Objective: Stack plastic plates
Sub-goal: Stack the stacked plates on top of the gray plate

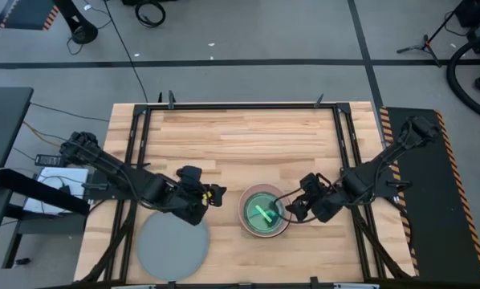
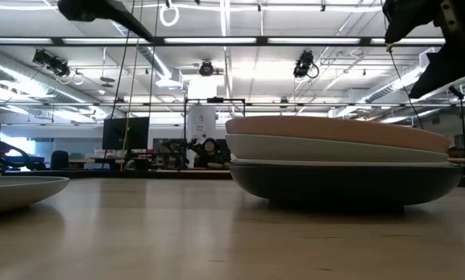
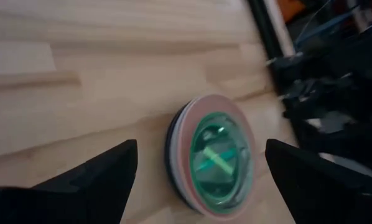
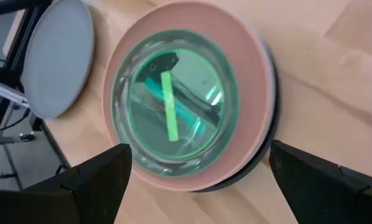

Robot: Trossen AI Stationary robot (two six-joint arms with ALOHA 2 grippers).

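A stack of plates (image 1: 264, 211) stands on the table's near middle. In the low view a dark teal plate (image 2: 349, 185) is at the bottom, a pale one (image 2: 326, 148) above it and a salmon pink one (image 2: 333, 129) higher. A glossy teal-green plate (image 4: 173, 99) with a bright green streak lies on top. A large grey plate (image 1: 173, 247) rests flat near the near-left edge. My left gripper (image 1: 216, 194) hovers open, left of the stack. My right gripper (image 1: 294, 210) is open above the stack's right rim, one finger on either side of it (image 4: 199, 149).
Dark metal frame rails (image 1: 136, 152) run along the table's left, right and far sides. Bare wood (image 1: 240, 144) spreads over the far half of the table. A person (image 2: 209, 152) sits far off in the room behind.
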